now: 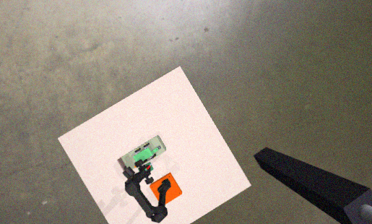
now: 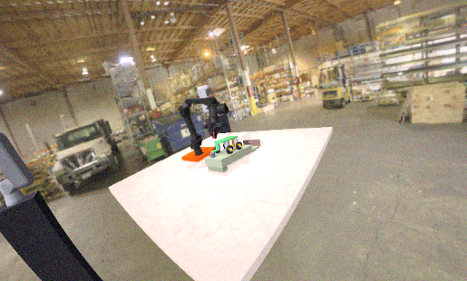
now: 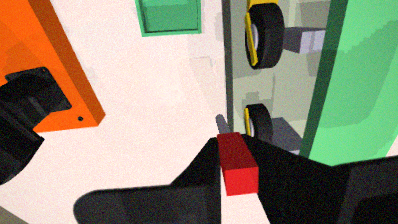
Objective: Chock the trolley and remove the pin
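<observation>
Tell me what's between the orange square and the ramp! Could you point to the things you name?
In the wrist view, the green tray [image 1: 152, 168] [image 3: 171, 34] is between the orange square [image 1: 178, 191] [image 2: 190, 158] [image 3: 67, 95] and the ramp [image 1: 161, 140] [image 2: 218, 163] [image 3: 295, 90]. The red-headed pin [image 1: 148, 168] [image 2: 214, 135] [image 3: 240, 157] is there too, held in the end effector [image 1: 147, 168] [image 2: 214, 135] [image 3: 227, 142].
</observation>
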Controlling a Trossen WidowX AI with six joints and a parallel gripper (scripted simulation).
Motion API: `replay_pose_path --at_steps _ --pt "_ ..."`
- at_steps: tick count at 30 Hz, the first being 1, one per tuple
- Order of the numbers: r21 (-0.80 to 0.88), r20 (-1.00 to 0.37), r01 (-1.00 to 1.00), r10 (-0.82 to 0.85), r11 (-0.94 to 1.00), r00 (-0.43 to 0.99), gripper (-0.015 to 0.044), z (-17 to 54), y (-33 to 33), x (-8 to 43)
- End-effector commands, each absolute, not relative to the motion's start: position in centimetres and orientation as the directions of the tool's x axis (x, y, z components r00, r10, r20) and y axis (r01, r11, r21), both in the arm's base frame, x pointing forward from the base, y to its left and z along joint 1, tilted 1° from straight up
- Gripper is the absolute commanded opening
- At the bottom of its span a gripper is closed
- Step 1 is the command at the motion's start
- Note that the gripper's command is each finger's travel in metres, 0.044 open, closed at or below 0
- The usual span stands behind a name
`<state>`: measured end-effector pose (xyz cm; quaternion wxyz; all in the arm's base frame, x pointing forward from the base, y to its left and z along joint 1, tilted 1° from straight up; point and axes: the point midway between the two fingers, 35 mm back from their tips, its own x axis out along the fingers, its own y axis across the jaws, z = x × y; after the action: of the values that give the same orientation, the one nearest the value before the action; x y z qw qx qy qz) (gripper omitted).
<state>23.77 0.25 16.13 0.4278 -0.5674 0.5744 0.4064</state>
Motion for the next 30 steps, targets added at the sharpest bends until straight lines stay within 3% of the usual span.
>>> replay_pose_path --at_steps 1,30 --pt "-0.014 -0.954 -1.000 -0.301 0.028 0.005 0.0000 15.8 1.8 23.7" --pt "-0.008 -0.957 -1.000 -0.289 0.008 0.005 0.0000 13.8 10.8 23.2"
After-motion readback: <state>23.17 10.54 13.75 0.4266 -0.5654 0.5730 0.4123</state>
